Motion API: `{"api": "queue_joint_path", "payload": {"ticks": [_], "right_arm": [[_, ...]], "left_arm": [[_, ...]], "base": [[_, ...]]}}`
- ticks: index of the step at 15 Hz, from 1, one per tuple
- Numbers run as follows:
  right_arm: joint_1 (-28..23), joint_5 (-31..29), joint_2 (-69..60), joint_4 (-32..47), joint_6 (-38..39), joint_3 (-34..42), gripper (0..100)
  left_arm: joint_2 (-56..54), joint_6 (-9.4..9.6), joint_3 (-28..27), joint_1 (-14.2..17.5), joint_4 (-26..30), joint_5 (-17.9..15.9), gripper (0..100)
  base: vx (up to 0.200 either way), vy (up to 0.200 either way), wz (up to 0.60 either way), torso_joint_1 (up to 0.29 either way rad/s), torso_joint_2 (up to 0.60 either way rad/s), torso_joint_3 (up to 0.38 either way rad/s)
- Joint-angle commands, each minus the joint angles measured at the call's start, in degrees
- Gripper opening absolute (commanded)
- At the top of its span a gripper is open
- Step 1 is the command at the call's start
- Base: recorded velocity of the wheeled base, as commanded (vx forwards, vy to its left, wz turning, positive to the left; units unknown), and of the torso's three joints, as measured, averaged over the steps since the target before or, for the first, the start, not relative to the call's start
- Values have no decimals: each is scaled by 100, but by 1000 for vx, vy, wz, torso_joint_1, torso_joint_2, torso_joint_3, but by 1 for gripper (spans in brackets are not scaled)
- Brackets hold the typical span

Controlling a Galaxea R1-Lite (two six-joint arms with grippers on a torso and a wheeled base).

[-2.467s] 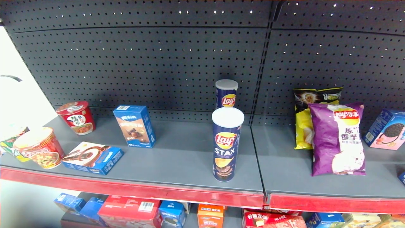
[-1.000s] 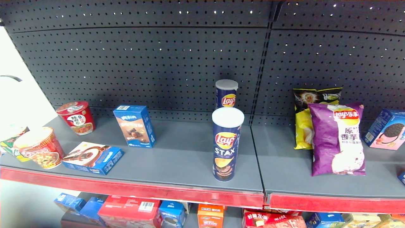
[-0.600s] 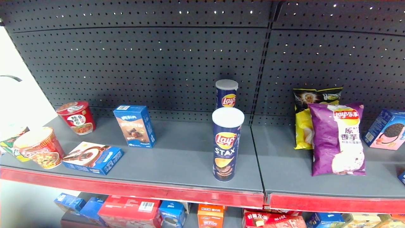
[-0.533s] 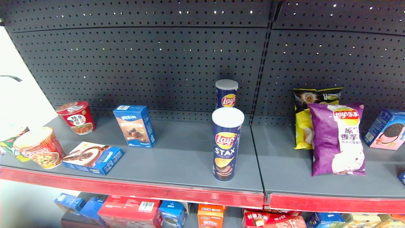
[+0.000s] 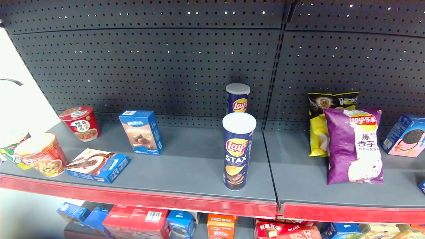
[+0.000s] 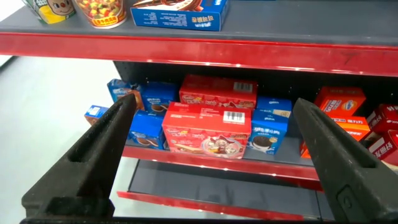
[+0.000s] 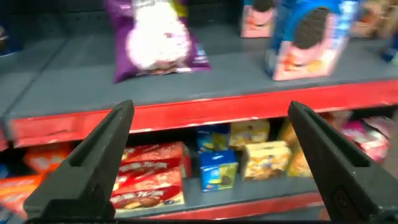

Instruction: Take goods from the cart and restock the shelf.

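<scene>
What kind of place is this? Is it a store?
Probably a store, or a mock-up of one: a red-edged shelf holds snacks, like a chip can, a purple chip bag and a cup of noodles, with more boxes below.

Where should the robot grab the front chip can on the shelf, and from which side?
Probably around its middle, coming straight in from the front. The front chip can stands upright, a narrow round tube, with the second can directly behind it and bare shelf on either side.
</scene>
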Motion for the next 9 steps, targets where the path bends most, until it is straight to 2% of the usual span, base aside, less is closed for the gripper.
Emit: {"api": "queue_joint_path", "payload": {"ticks": [1, 2, 3, 4, 5, 7, 9], "right_arm": [[4, 445, 2, 14, -71, 0, 100], [4, 1148, 2, 31, -185, 0, 100], [4, 1499, 2, 58, -229, -9, 100], [4, 1578, 2, 49, -440, -9, 100], [4, 1543, 2, 31, -510, 0, 100], [4, 814, -7, 22, -440, 0, 100], [4, 849, -7, 31, -387, 0, 100]], "left_arm": [[13, 1, 1, 11, -1, -2, 100], [13, 1, 1, 3, -1, -2, 100], [13, 1, 1, 3, -1, -2, 100], [13, 1, 1, 3, -1, -2, 100], [13, 1, 1, 3, -1, -2, 100], [13, 1, 1, 3, -1, -2, 100], [13, 1, 1, 3, -1, -2, 100]], "base": [[0, 0, 0, 0, 0, 0], [0, 0, 0, 0, 0, 0], [0, 0, 0, 0, 0, 0], [0, 0, 0, 0, 0, 0], [0, 0, 0, 0, 0, 0], [0, 0, 0, 0, 0, 0], [0, 0, 0, 0, 0, 0]]}}
